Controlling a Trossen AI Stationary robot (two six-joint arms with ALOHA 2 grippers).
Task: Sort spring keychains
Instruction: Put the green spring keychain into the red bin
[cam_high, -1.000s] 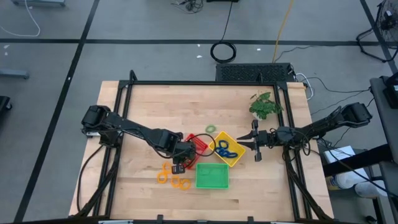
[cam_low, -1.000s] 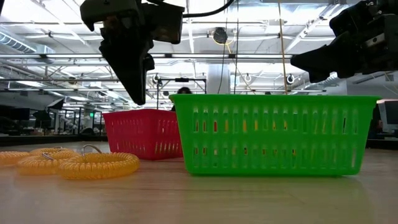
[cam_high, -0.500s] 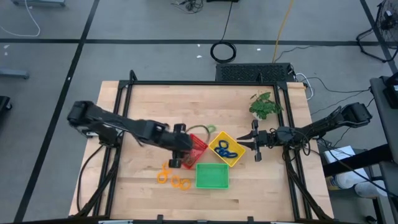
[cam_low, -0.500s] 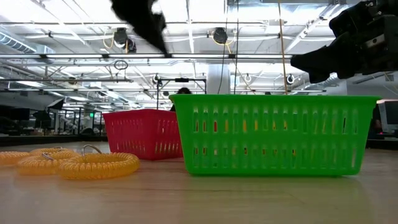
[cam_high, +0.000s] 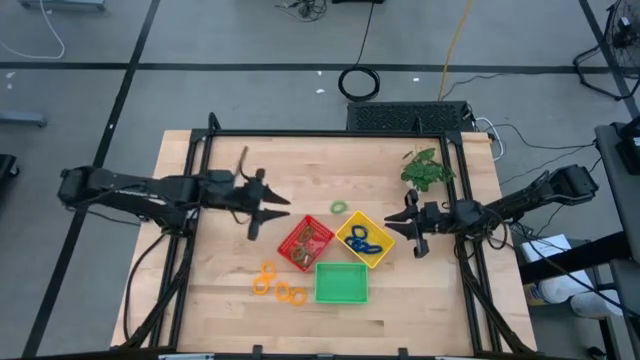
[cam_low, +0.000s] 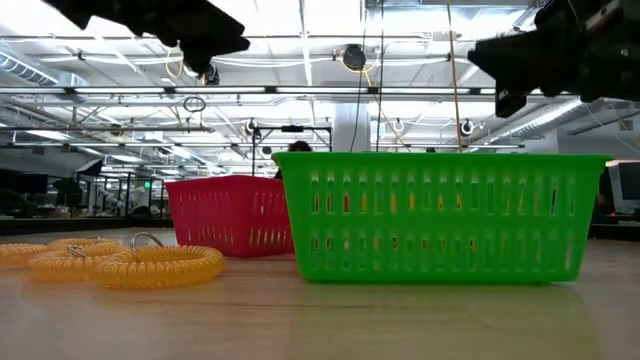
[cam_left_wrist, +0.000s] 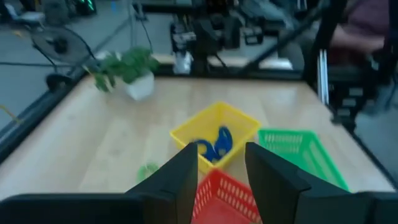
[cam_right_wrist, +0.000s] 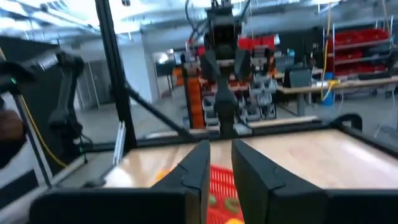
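Observation:
Several orange spring keychains lie on the table near the green tray. One green keychain lies on the table beyond the red tray. Blue keychains lie in the yellow tray. Something small lies in the red tray; its colour is unclear. My left gripper hovers open and empty left of the red tray. My right gripper hovers open and empty right of the yellow tray.
A leafy plant stands at the far right of the table. The three trays cluster mid-table, the green one nearest the near edge and the red one behind it. Black frame rails run along the table edges. Bare wood lies far left.
My left gripper has risen from beside the red tray's near corner and drawn back toward the table's left and far side, open and empty. My right gripper has shifted slightly upward. The orange keychains on the table have stayed where they were.

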